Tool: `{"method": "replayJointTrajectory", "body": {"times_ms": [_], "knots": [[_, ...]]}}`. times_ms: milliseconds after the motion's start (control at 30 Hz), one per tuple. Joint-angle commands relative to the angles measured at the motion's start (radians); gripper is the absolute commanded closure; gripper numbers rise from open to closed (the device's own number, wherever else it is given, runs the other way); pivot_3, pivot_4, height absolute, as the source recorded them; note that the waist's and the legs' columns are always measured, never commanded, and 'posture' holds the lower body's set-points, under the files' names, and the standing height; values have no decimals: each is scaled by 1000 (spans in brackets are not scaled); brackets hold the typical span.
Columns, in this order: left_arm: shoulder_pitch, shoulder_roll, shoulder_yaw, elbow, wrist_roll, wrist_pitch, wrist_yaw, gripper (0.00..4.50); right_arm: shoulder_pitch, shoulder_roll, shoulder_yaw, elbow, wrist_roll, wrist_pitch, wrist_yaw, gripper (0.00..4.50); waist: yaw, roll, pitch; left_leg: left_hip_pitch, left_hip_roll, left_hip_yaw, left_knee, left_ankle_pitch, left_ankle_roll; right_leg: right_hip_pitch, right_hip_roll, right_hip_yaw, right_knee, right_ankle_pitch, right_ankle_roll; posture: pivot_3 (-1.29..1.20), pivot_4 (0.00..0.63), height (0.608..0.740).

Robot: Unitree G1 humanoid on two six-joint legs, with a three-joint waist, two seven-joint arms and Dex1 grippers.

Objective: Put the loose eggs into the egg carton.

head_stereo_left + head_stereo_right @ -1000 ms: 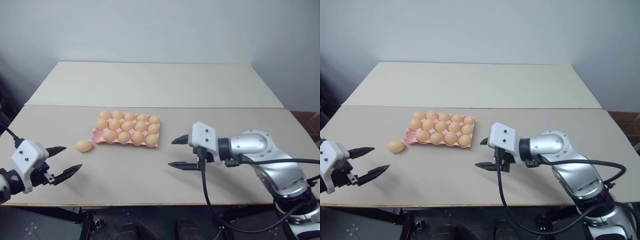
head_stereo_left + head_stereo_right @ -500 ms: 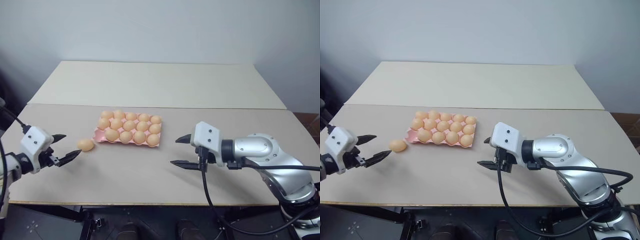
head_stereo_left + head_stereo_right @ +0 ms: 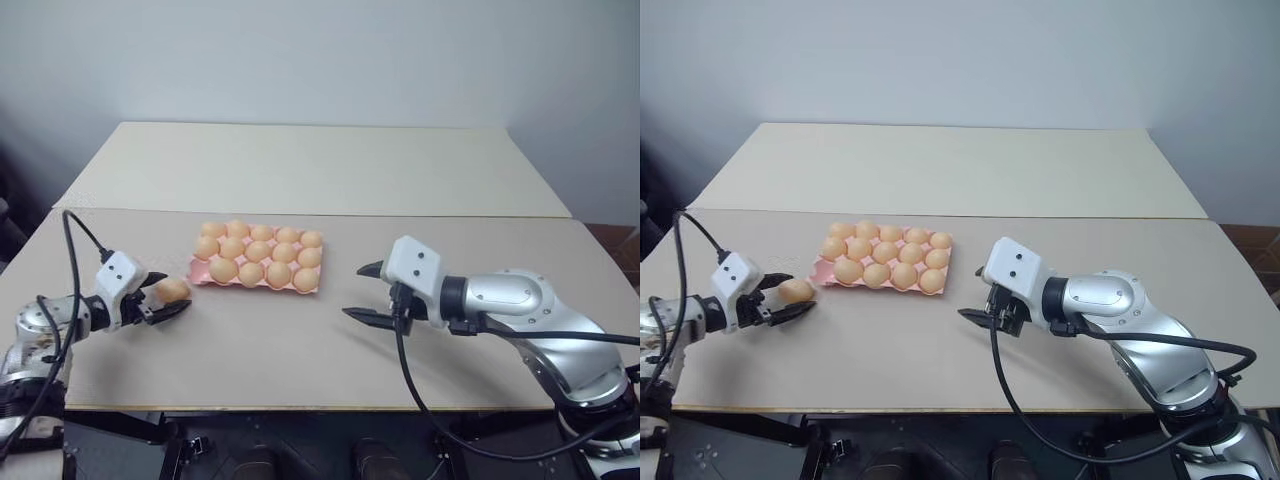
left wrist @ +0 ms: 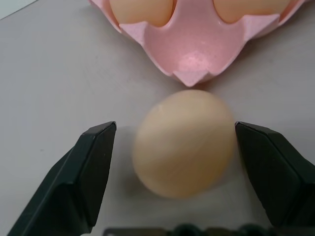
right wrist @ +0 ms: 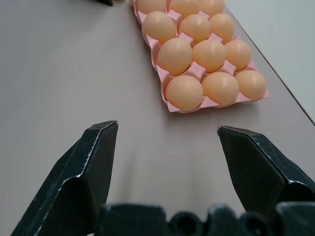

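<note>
One loose egg [image 3: 172, 290] lies on the table just off the near-left corner of the pink egg carton [image 3: 197, 272]. My left gripper [image 3: 172, 296] is open with one finger on each side of that egg; the left wrist view shows a gap between the egg [image 4: 183, 142] and the left finger [image 4: 93, 167] only. Just beyond the egg, the carton's corner cup [image 4: 189, 54] is bare, while the other cups hold eggs [image 3: 257, 250]. To the right of the carton, my right gripper [image 3: 358, 291] hangs open above the table, pointing at the carton [image 5: 170, 105], with nothing between its fingers.
The carton sits on the near beige table [image 3: 300, 350]. A second table [image 3: 320, 165] adjoins it behind, along a seam. Black cables trail from both wrists. A plain wall stands at the back.
My left gripper has moved forward and down across the table to the loose egg, and its open fingers now straddle the egg. The right gripper has turned slightly but stayed where it was.
</note>
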Motion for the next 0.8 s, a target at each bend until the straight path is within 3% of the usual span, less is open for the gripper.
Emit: {"method": "replayJointTrajectory", "body": {"times_ms": [33,67,300,633,800], "knots": [[-39,-8,-20,55,16,-21,-14,318,-5,-6,-25,-24,-1,9,-22,726,1,0,0,0,0,0,1,0,0,0,0,0,0,0,0,0,150,740],[-46,-11,-18,57,5,-6,-25,318,-5,-8,-26,-24,-1,10,-25,726,1,0,0,0,0,0,1,0,0,0,0,0,0,0,0,0,150,740],[-2,11,-28,13,27,30,-26,2371,2,-14,-24,-27,-2,14,-41,682,-1,0,0,0,0,0,2,0,0,1,0,0,1,0,0,0,150,740],[109,82,10,-201,41,105,76,2457,-8,-10,-2,-5,-16,-8,-46,682,-11,0,0,1,1,0,2,0,1,0,0,1,2,0,0,0,150,740],[91,112,37,-264,39,117,124,2457,-10,-3,6,2,-27,-19,-51,682,-7,0,0,0,1,0,2,0,1,0,0,0,1,0,0,0,150,740]]}}
